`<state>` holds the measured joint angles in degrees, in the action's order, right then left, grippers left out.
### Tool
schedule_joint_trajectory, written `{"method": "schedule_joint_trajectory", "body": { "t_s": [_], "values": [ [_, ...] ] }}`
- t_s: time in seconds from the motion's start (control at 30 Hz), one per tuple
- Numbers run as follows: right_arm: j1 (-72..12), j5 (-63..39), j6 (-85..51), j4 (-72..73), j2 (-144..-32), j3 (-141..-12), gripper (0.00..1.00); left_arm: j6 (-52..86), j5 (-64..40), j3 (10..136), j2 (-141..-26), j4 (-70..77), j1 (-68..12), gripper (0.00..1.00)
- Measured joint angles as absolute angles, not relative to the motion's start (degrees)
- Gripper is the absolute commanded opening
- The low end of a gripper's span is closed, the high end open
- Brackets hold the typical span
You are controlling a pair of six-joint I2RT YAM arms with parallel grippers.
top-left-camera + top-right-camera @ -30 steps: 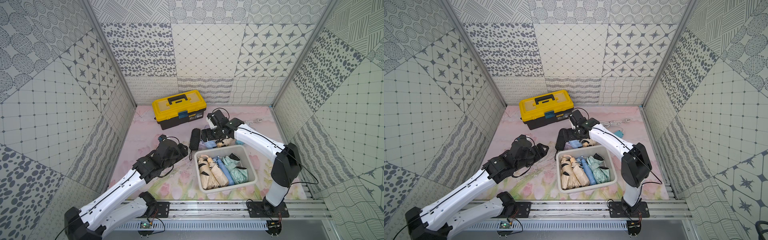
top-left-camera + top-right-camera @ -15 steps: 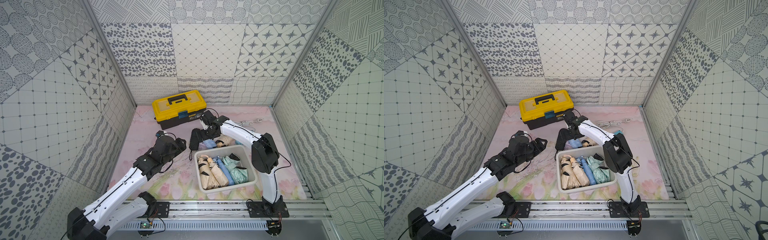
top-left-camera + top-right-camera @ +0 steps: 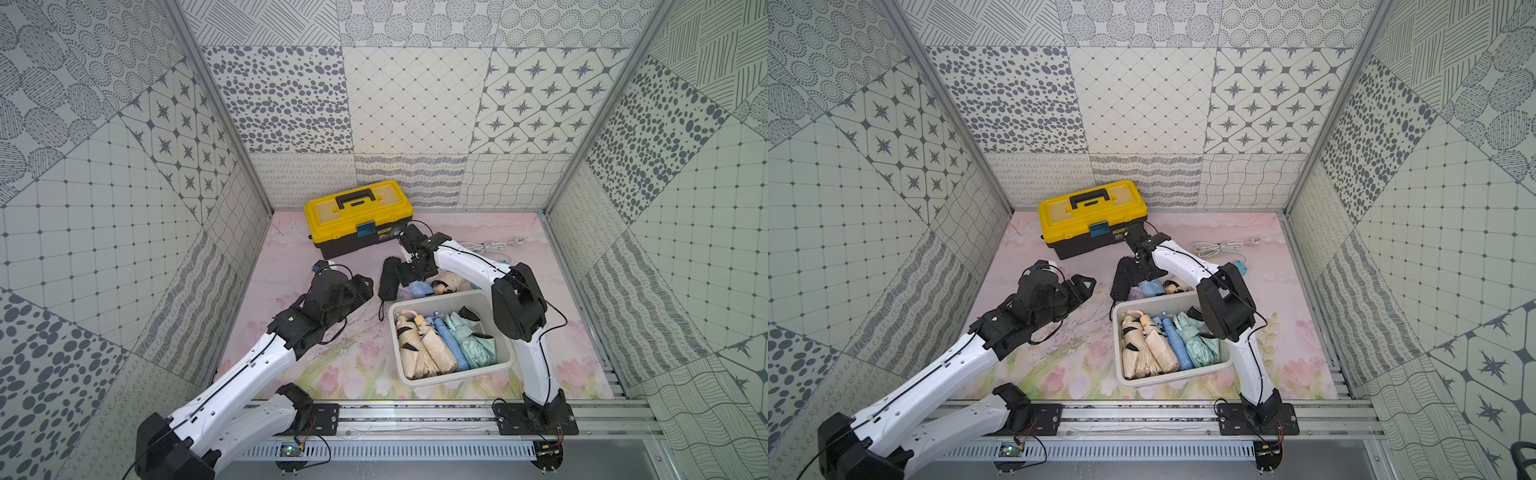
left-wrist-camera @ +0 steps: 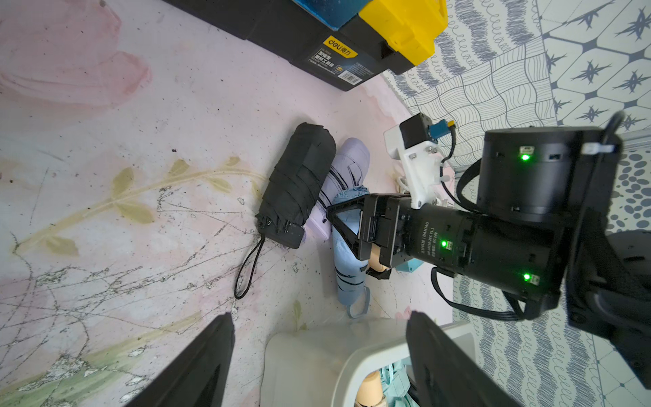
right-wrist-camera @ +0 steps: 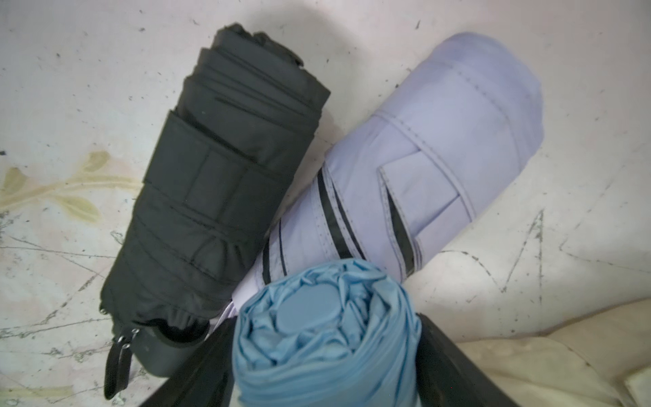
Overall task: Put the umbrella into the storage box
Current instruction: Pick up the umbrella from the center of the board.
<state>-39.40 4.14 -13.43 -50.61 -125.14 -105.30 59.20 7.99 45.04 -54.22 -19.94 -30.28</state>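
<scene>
The right end effector (image 5: 326, 331) is closing around the blue umbrella (image 5: 317, 356); the left end effector (image 4: 318, 317) hangs spread and empty.

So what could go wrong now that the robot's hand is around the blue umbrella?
1. The right gripper is closing on the blue umbrella near one end, so the long rest might droop or slip out when lifted.
2. It rests against the purple umbrella, beside the black umbrella; lifting could drag or roll them.
3. The box is already crowded with umbrellas, so this one may catch the rim or sit on top.
</scene>
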Motion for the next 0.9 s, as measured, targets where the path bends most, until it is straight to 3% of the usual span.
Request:
{"method": "schedule_joint_trajectory", "body": {
  "t_s": [0.4,0.9],
  "values": [
    [-39.3,4.6,-12.0,-50.7,-126.7,-107.3,0.49,59.2,7.8,43.3,-51.7,-18.4,-30.3,0.81],
    [-39.1,3.7,-18.7,-44.1,-115.6,-101.4,0.38,53.9,8.1,43.4,-52.6,-13.9,-30.3,0.81]
  ]
}}
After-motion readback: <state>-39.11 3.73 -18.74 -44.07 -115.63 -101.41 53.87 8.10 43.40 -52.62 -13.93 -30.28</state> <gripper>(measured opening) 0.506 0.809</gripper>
